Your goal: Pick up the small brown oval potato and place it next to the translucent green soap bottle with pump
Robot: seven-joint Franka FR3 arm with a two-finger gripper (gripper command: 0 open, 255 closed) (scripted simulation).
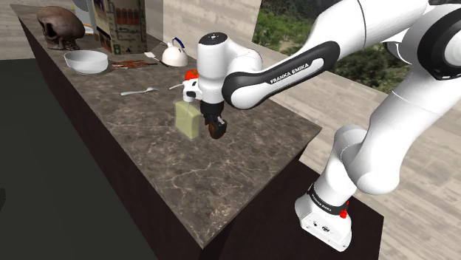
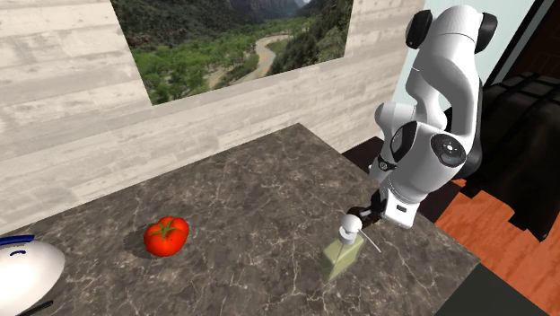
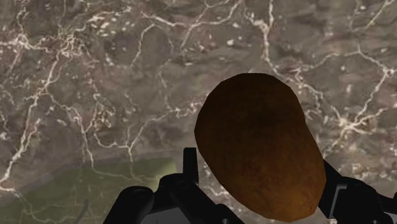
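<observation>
Clearly the carrying step is close to its end: the all-black two-finger claw [image 1: 215,127] is pinching the small brown oval potato [image 3: 261,146] between its fingers. In the shoulder view it hangs low over the dark veined stone bench [image 1: 222,177], just beside the translucent pale green soap bottle with its white pump [image 1: 188,117]. I cannot tell from these views whether the potato already touches the stone or sits a little above it. In the wrist view the bottle shows as a greenish patch close to one finger, so the spot looks right. As I judge it, the next move calls for a short, straight descent until the potato rests on the bench. The fingers should then spread gently, so the rounded potato does not roll away, and the claw should rise without brushing the pump. By count there is one potato, one soap bottle, one red tomato [image 2: 166,235], one white bowl [image 1: 86,61], one white kettle [image 1: 175,53], one pale spoon [image 1: 139,91], one brown skull [image 1: 60,27] and one printed box [image 1: 122,22].
</observation>
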